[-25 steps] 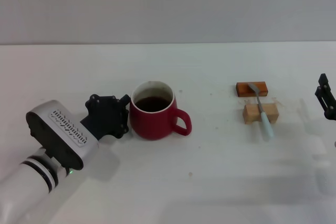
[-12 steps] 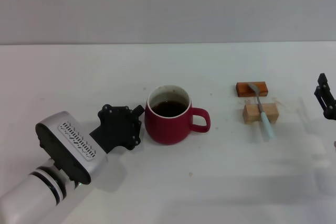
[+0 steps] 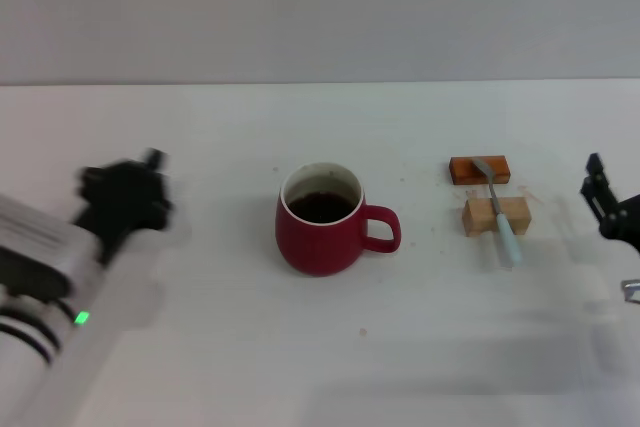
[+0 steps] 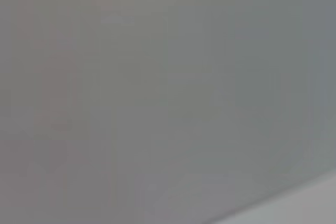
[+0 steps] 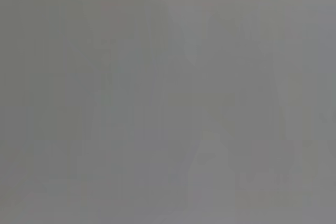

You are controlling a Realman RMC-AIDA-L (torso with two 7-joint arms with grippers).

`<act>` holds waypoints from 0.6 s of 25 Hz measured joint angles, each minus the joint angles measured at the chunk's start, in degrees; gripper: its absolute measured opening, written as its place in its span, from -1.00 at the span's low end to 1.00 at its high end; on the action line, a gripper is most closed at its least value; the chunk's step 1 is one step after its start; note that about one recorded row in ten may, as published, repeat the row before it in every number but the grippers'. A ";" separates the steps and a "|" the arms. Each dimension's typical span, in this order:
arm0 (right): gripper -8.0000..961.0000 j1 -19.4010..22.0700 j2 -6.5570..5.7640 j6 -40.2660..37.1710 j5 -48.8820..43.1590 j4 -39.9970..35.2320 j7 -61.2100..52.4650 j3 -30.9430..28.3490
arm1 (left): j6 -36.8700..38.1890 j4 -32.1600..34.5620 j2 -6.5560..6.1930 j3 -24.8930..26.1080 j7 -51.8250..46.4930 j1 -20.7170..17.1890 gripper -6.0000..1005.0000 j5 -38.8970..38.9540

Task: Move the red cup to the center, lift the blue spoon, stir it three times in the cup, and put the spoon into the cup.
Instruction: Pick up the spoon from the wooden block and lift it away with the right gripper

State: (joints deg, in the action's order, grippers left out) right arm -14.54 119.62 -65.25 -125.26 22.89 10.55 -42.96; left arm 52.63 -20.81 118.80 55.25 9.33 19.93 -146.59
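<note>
The left gripper is at the near left of the white table, well apart from everything; it is blurred, so I cannot tell how its fingers stand. The red cup stands upright at the center with dark liquid inside, handle to the right. The right gripper is cut off by the right edge; it is open. Farther right, the blue spoon lies across a light wooden block and an orange-brown block. Both wrist views show only plain grey.

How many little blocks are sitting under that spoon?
2. The orange-brown block lies farther back, under the blue spoon's bowl end; the light wooden block sits just in front of it, under the handle. None seem hidden.
</note>
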 joint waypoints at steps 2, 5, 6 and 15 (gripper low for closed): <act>0.54 0.28 0.05 0.31 0.01 0.30 -0.53 0.80 | 0.00 0.00 0.00 0.00 0.00 0.00 -0.99 0.00; 0.54 1.14 0.17 0.38 0.03 1.19 -0.62 0.94 | 2.99 0.16 -0.27 3.02 -5.80 -1.93 -0.99 4.67; 0.54 1.52 0.18 0.39 0.05 1.57 -0.62 0.94 | 4.42 0.39 -0.38 4.23 -9.16 -2.63 -0.99 5.24; 0.54 6.81 0.09 -0.04 0.19 7.22 -0.16 0.78 | 9.22 2.18 -0.49 5.48 -15.04 -3.24 -0.99 5.54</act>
State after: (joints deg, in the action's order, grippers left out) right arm -7.73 119.71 -65.29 -125.07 30.11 10.40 -42.18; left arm 61.85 -18.63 118.31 60.73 -5.71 16.70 -141.05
